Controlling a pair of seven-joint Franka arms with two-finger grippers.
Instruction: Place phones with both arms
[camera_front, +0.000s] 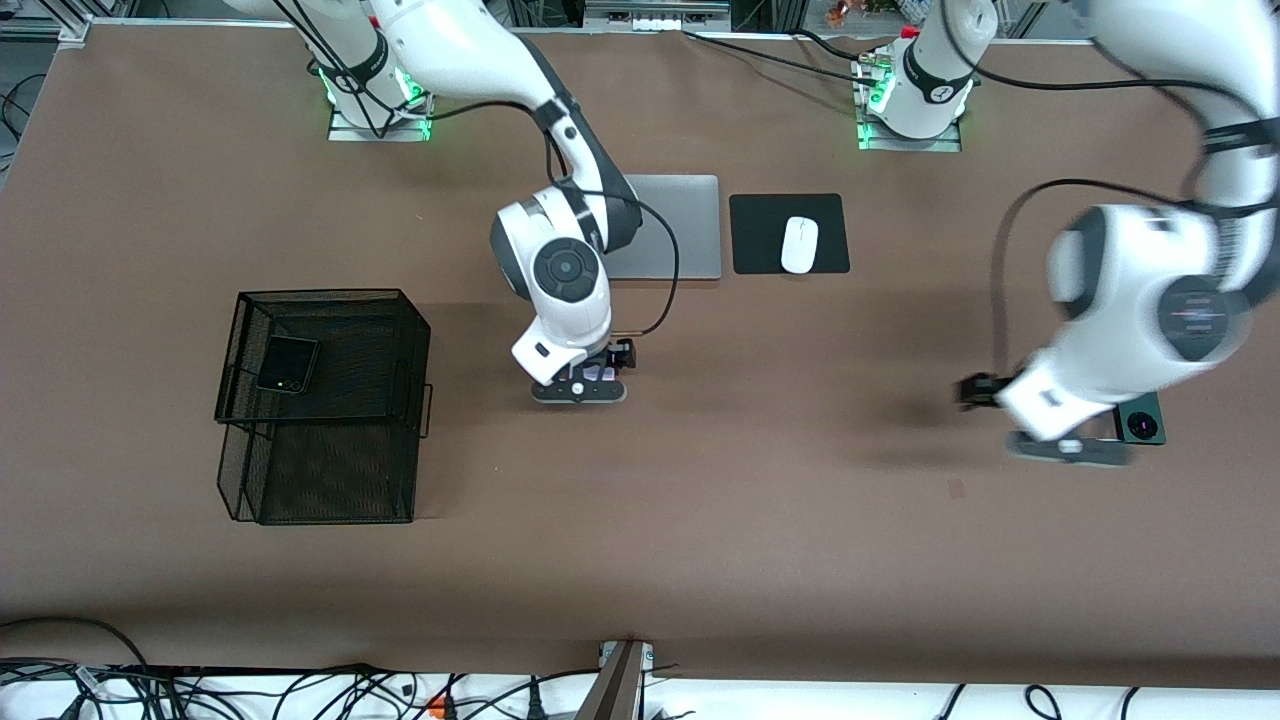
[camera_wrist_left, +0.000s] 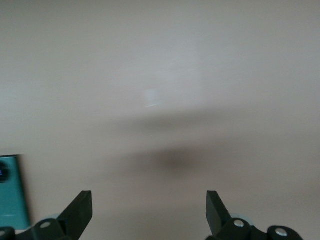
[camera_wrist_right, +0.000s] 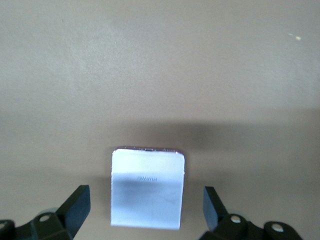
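The pale lilac phone (camera_wrist_right: 147, 187) lies flat on the brown table between the open fingers of my right gripper (camera_wrist_right: 146, 197), which is low over it mid-table (camera_front: 585, 385); only a sliver of the phone (camera_front: 601, 372) shows in the front view. My left gripper (camera_front: 1065, 445) is open and empty over bare table at the left arm's end, and it also shows in the left wrist view (camera_wrist_left: 148, 205). The dark green phone (camera_front: 1141, 420) lies just beside it, partly hidden by the arm; its edge (camera_wrist_left: 11, 192) shows in the left wrist view. The black flip phone (camera_front: 288, 363) lies in the upper tier of a black mesh basket (camera_front: 330, 480).
The mesh basket stands toward the right arm's end of the table. A silver laptop (camera_front: 670, 225) and a white mouse (camera_front: 799, 244) on a black pad (camera_front: 760, 235) lie near the robots' bases. Cables run along the table edge nearest the front camera.
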